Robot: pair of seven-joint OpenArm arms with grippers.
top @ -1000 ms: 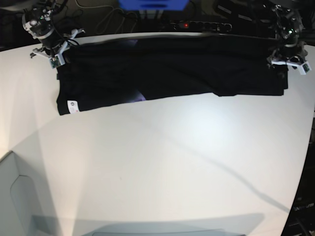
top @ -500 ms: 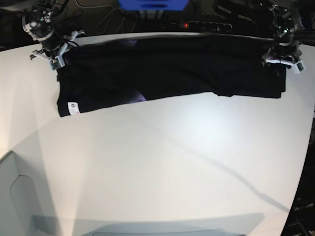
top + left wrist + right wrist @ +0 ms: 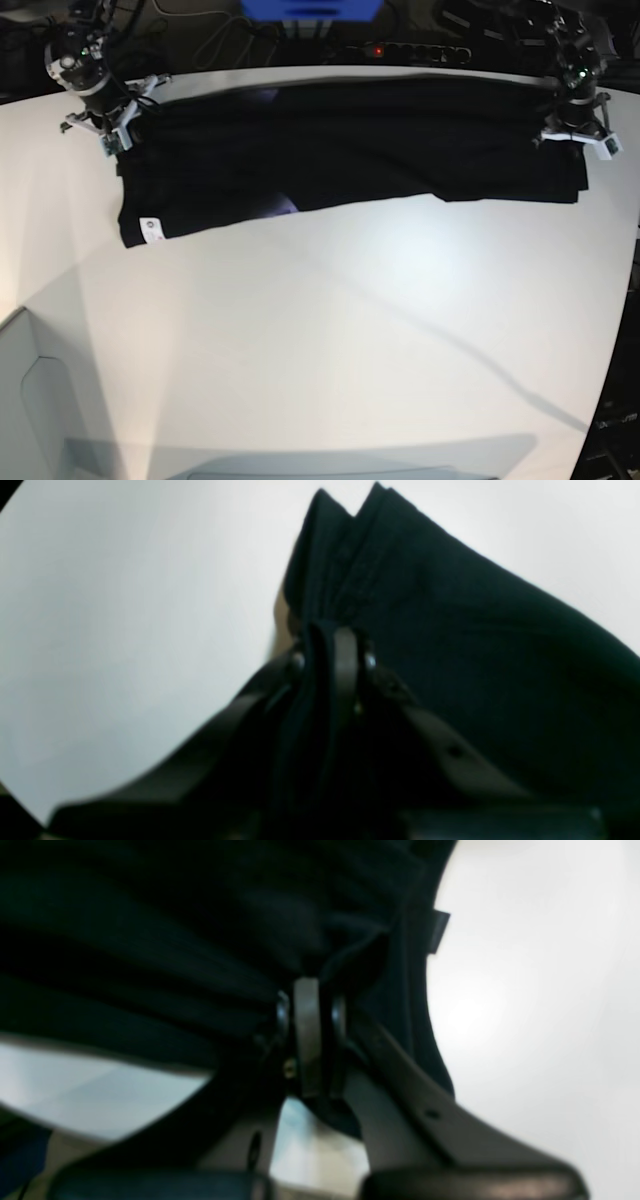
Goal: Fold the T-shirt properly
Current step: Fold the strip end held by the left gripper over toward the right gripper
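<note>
The black T-shirt [image 3: 340, 150] hangs stretched in a long band across the far side of the white table [image 3: 330, 330]. A small white tag [image 3: 149, 228] shows at its lower left corner. My left gripper [image 3: 574, 140] is shut on the shirt's right end; in the left wrist view its jaws [image 3: 330, 655] pinch folded black cloth [image 3: 450, 630]. My right gripper [image 3: 118, 138] is shut on the shirt's left end; the right wrist view shows its jaws [image 3: 307, 1010] closed on dark cloth [image 3: 200, 930]. The orange neck mark is hidden.
A black power strip [image 3: 405, 50] with a red light and cables lie behind the table's far edge. A blue object [image 3: 310, 8] stands at the back centre. A pale grey bin [image 3: 30, 400] sits at the table's lower left.
Both grippers have moved slightly toward the camera, taking the shirt's ends with them. The band of cloth has shifted a little toward the camera and stays taut.
</note>
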